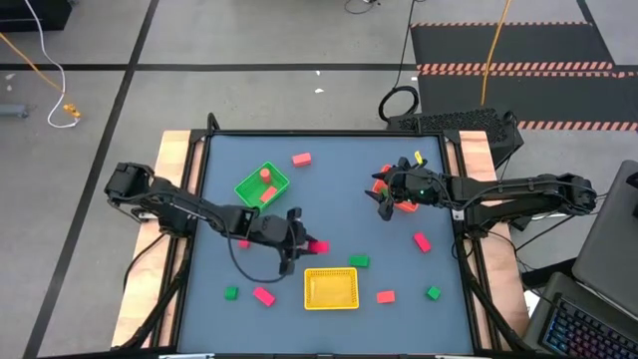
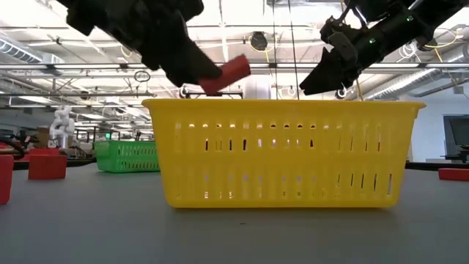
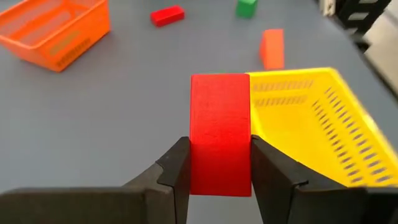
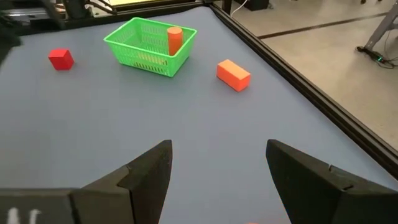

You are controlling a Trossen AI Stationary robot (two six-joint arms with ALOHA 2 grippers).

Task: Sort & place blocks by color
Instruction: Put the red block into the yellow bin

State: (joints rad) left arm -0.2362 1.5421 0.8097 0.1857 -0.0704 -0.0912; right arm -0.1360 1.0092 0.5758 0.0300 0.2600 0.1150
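On grey-blue table [image 1: 329,214], warehouse ceiling beyond

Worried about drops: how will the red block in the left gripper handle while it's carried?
The red block looks stiff with flat faces, so the left gripper probably holds it squarely. It seems matte, likely not slippery. Set down, it shouldn't roll.

A block [image 1: 267,176] stands in one basket [image 1: 262,185], left on the surface [image 1: 339,214]; another basket [image 1: 331,288] sits front-centre. Loose blocks [image 1: 385,296] flank it.
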